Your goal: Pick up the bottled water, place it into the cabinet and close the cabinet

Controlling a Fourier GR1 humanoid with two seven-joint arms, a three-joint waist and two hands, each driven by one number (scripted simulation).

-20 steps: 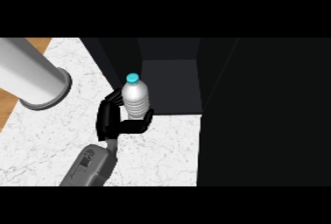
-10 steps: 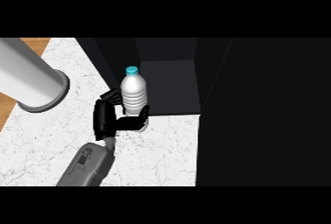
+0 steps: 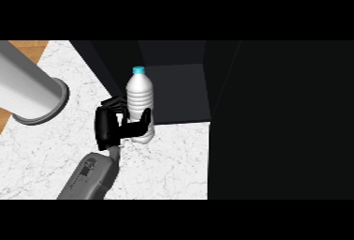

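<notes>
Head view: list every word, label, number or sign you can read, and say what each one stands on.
No text can be read anywhere.
Bottled water: clear ribbed body and blue cap, no label showing.
Left hand, fingers curled round the bottle: no marking.
Forearm: a small dark mark, too blurred to read.
Cabinet and counter: no writing.

We see flat, even light on the white counter (image 3: 166, 164), with almost no cast shadows. The cabinet (image 3: 276, 117) on the right is nearly black, its inside a dim grey. The bottle (image 3: 140, 96) shows soft highlights, no glare. Everything stays in focus.
</notes>
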